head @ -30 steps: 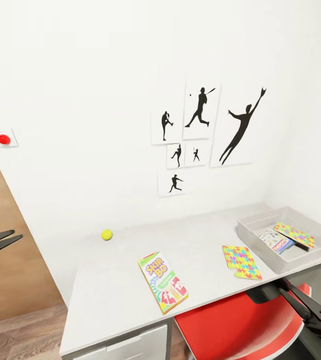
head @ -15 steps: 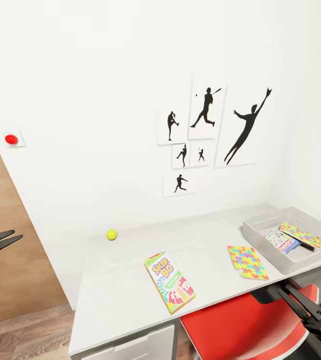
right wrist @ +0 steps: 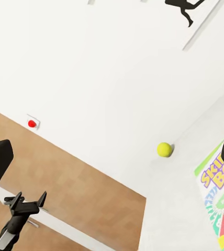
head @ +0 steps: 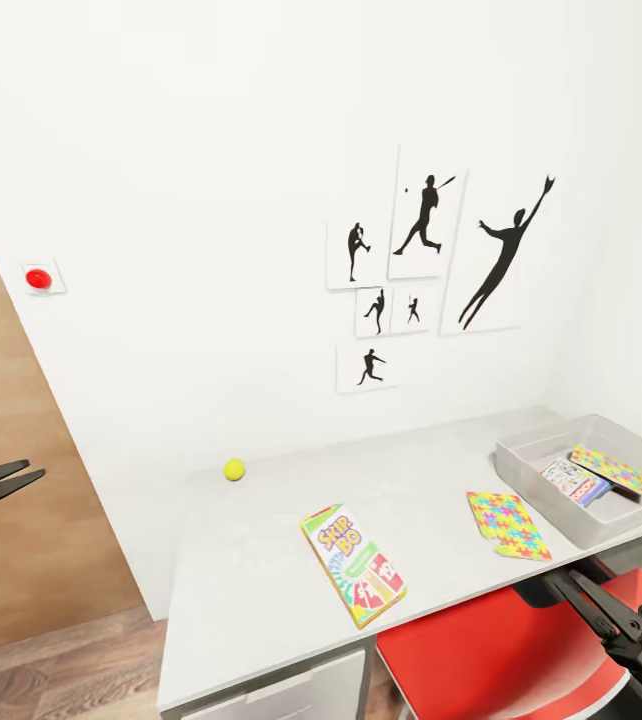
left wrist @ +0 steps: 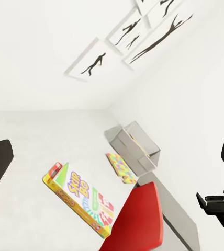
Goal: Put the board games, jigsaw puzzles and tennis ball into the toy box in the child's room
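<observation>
In the toy box (head: 561,505) lie 1 jigsaw puzzle (head: 613,470) and 1 board game (head: 576,481); both jaws spread.

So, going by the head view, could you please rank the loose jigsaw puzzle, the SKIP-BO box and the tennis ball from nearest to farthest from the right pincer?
1. Jigsaw puzzle, at the desk's front edge, just above the right pincer.
2. SKIP-BO box, mid-desk.
3. Tennis ball, far back by the wall.

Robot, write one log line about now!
ball, Skip-Bo box, one puzzle: on table | toy box: puzzle, game inside | both pincers: empty, open
</observation>
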### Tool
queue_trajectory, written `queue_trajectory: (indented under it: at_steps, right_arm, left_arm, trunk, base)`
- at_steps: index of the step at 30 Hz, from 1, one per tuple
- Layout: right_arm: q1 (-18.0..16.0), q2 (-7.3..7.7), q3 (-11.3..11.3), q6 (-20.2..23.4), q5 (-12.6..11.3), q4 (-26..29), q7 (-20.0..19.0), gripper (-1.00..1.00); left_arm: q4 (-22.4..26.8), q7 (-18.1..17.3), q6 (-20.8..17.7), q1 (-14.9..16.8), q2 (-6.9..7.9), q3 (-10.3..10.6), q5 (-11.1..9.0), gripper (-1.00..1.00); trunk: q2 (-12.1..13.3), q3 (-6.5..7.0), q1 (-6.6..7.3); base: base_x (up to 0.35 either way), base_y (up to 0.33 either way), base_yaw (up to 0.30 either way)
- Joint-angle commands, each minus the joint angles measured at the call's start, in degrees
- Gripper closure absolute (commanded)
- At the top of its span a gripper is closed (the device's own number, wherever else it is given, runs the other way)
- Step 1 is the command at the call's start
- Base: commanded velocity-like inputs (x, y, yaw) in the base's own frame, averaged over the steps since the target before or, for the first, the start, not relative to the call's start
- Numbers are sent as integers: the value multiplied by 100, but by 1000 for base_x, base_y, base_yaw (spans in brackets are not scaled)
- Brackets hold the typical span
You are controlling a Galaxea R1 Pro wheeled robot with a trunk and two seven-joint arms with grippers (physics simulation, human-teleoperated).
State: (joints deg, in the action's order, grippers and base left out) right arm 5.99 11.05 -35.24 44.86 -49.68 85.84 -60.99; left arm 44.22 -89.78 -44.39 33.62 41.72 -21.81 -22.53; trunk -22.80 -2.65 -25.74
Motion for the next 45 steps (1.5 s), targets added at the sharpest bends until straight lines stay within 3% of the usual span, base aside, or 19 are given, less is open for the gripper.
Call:
queue_trajectory:
  at_steps: [1, 25, 45]
  right_arm:
    - [-1, -1, 0, 31, -26, 6, 6, -100]
    - [-1, -7, 2, 23, -24, 12, 26, -100]
    - [-9, 27, 8, 36, -9, 19, 50, -100]
  left_arm:
    - [-1, -22, -61, 4, 0, 1, 3, -100]
    - [-1, -22, -61, 4, -6, 2, 3, -100]
    - [-1, -22, -61, 4, -6, 6, 3, -100]
  trunk:
    - [-12, -11, -4]
    - [-12, 7, -4]
    - [-12, 7, -4]
  base:
    - [0, 37, 46]
    - [0, -95, 104]
    - [0, -4, 8]
